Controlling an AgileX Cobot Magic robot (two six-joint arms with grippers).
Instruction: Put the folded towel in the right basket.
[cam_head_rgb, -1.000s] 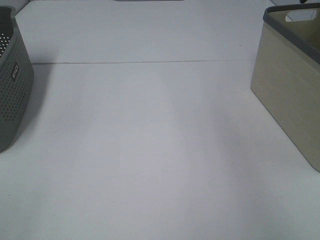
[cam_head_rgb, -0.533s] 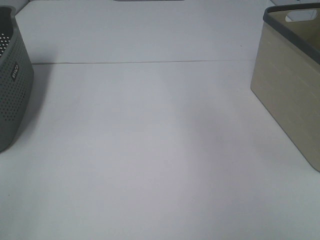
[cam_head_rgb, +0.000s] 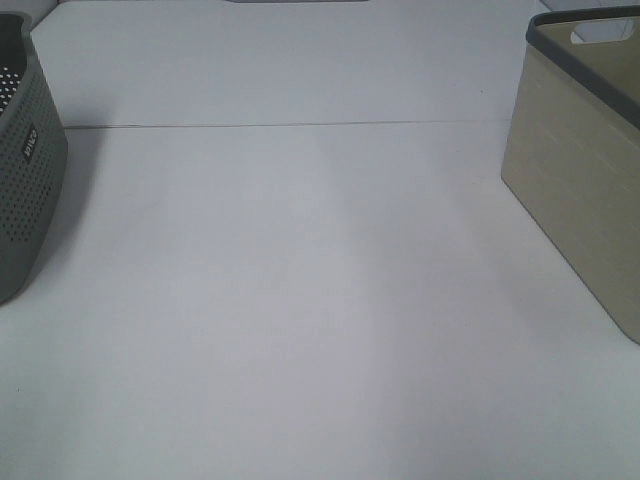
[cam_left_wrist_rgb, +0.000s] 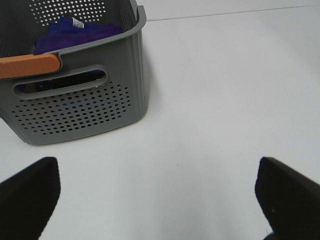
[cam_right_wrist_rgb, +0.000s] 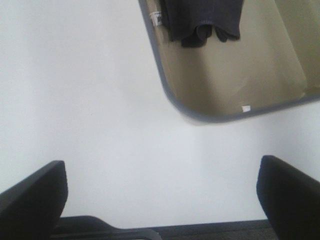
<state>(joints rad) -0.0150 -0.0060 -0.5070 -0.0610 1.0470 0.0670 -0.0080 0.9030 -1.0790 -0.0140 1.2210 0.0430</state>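
Note:
The right basket (cam_head_rgb: 585, 170) is beige with a dark grey rim and stands at the table's right edge. In the right wrist view a dark grey towel (cam_right_wrist_rgb: 202, 20) lies inside this basket (cam_right_wrist_rgb: 235, 85). My right gripper (cam_right_wrist_rgb: 160, 195) is open and empty, above the table beside the basket's corner. The left basket (cam_head_rgb: 25, 160) is grey and perforated. In the left wrist view it (cam_left_wrist_rgb: 75, 105) holds a purple towel (cam_left_wrist_rgb: 80, 32). My left gripper (cam_left_wrist_rgb: 160, 195) is open and empty, apart from that basket. Neither gripper shows in the exterior view.
The white table (cam_head_rgb: 300, 300) has a thin seam line (cam_head_rgb: 280, 125) running across it toward the back. The grey basket has an orange handle piece (cam_left_wrist_rgb: 27, 65) on its rim.

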